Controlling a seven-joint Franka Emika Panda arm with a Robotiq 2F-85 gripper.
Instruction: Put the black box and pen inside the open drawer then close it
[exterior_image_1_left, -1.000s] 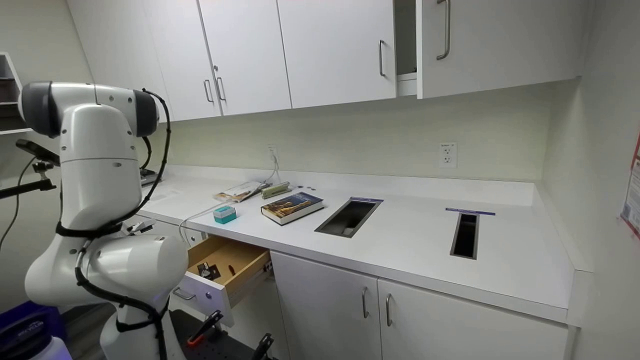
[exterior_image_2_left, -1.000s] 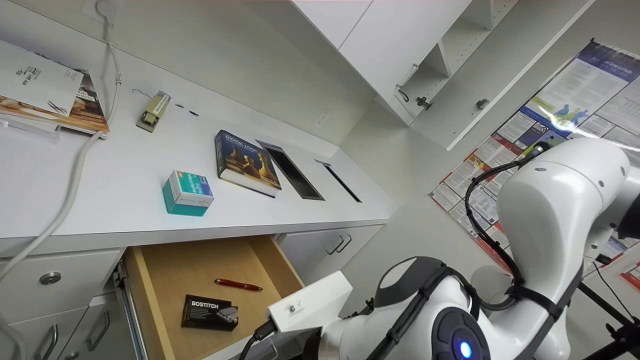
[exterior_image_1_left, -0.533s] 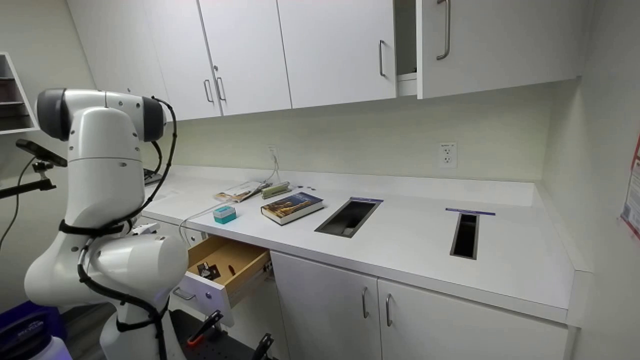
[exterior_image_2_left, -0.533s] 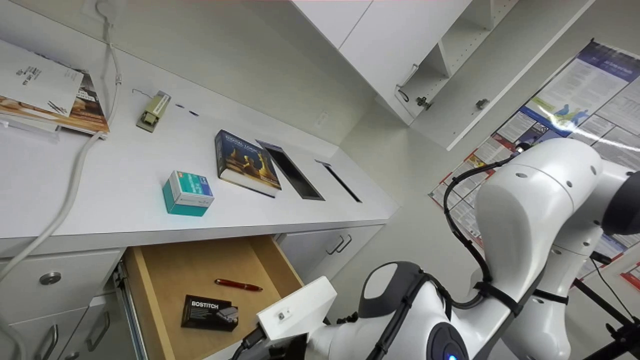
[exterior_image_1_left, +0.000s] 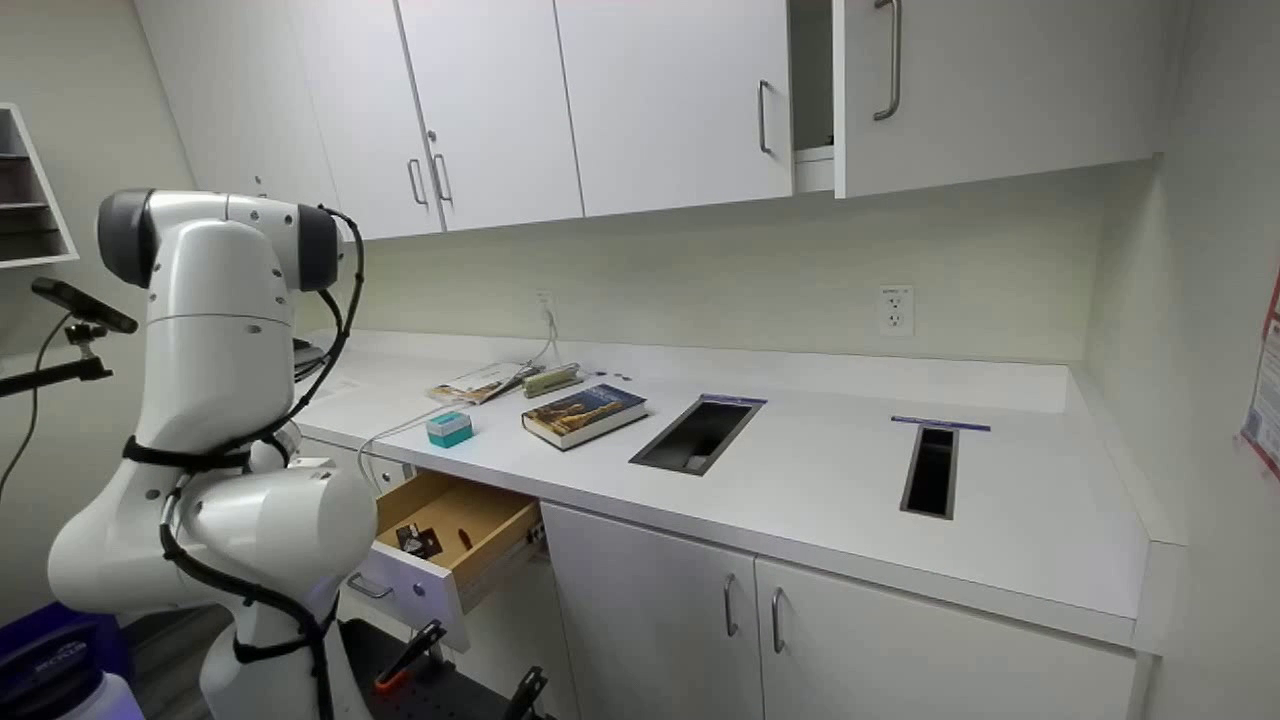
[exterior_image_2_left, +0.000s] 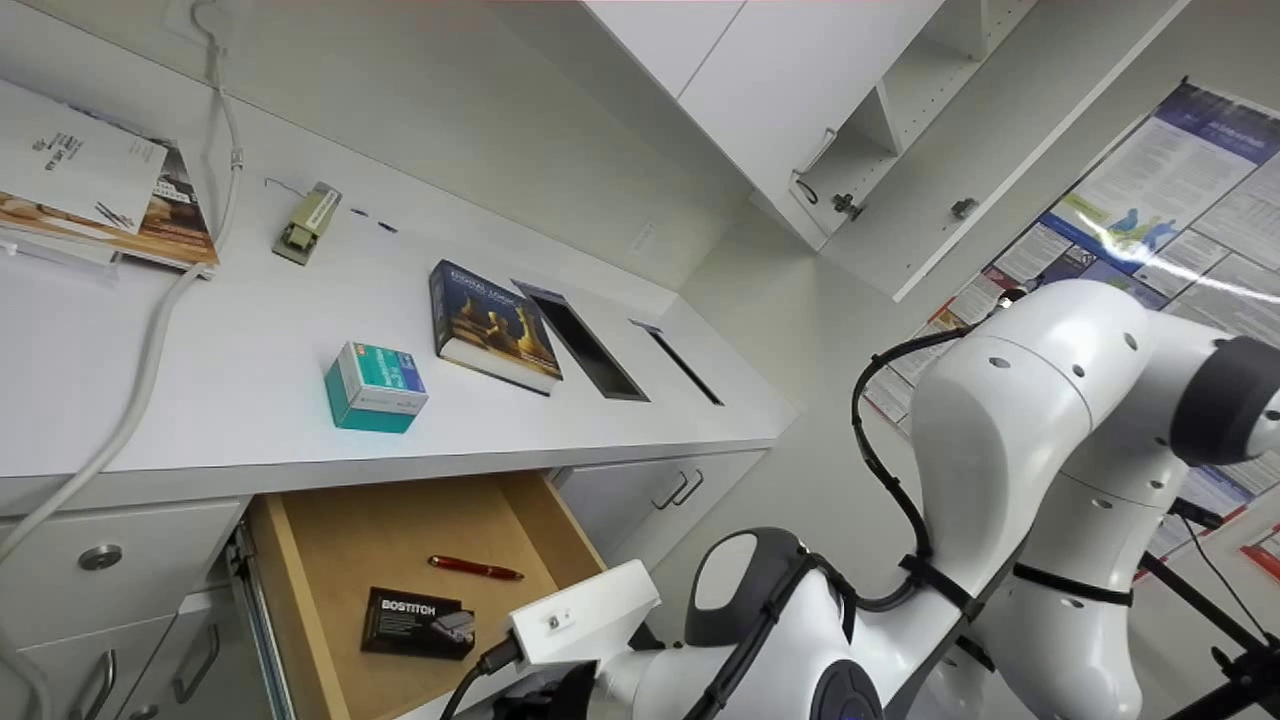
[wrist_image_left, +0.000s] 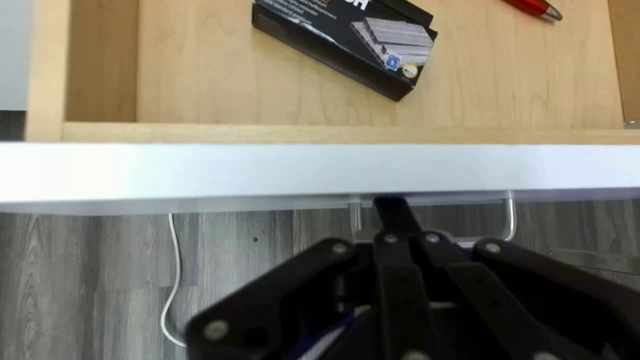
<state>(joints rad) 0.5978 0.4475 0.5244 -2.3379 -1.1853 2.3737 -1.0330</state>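
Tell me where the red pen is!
In both exterior views, the red pen lies in the open drawer, to the right of the black box, apart from it.

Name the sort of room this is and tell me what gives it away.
Probably an office workroom, though a lab can't be ruled out. The signs: white wall cabinets, a poster packed with print, and an open drawer holding a red pen and a Bostitch-branded black box.
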